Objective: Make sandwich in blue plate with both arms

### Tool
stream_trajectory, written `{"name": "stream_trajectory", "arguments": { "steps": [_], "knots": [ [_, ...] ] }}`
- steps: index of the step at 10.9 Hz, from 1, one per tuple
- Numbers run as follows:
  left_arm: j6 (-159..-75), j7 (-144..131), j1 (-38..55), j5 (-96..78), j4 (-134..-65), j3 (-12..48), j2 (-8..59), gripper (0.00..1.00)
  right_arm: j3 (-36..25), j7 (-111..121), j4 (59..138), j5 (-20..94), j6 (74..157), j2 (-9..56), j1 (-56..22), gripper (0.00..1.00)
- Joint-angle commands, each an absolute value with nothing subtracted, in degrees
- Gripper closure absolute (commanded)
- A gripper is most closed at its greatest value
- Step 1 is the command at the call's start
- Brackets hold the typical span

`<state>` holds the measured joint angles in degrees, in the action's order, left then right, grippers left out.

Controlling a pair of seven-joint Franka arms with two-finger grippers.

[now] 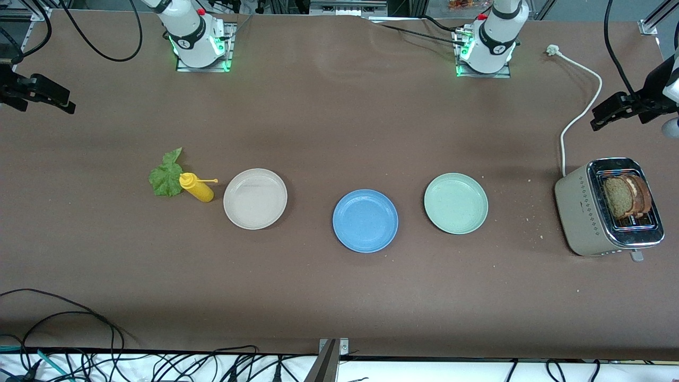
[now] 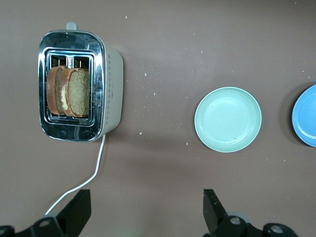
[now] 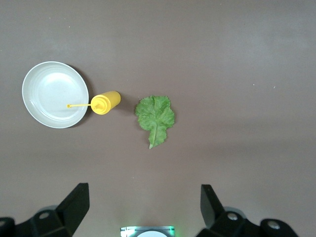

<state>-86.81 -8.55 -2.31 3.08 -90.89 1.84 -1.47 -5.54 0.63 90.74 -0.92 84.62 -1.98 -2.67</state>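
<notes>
The blue plate [image 1: 365, 220] lies empty at the middle of the table; its edge also shows in the left wrist view [image 2: 306, 116]. Two brown bread slices [image 1: 628, 196] stand in the toaster [image 1: 583, 212] at the left arm's end, and they show in the left wrist view [image 2: 69, 91]. A green lettuce leaf [image 1: 166, 175] lies flat at the right arm's end and shows in the right wrist view [image 3: 155, 116]. My left gripper [image 2: 146, 212] is open and empty, high over bare table. My right gripper [image 3: 143, 207] is open and empty, high over bare table. Both hands show in the front view.
A yellow squeeze bottle [image 1: 197, 188] lies beside the lettuce. A cream-white plate [image 1: 255, 198] and a mint-green plate [image 1: 455, 203] flank the blue plate. The toaster's white cable [image 1: 578, 114] runs toward the left arm's base. Crumbs lie near the toaster.
</notes>
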Motion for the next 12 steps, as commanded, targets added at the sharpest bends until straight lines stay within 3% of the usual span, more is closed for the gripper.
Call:
{"name": "stream_trajectory", "arguments": {
  "steps": [1, 12],
  "knots": [
    [-85.8, -7.7, -2.9, 1.8, -89.6, 2.1, -1.1, 0.00, -5.6, 0.1, 91.0, -1.2, 84.8, -2.3, -2.7, 0.00],
    [-85.8, -7.6, -2.9, 1.8, -88.9, 2.0, -0.7, 0.00, -5.6, 0.1, 91.0, -1.2, 84.8, -2.3, -2.7, 0.00]
  ]
}}
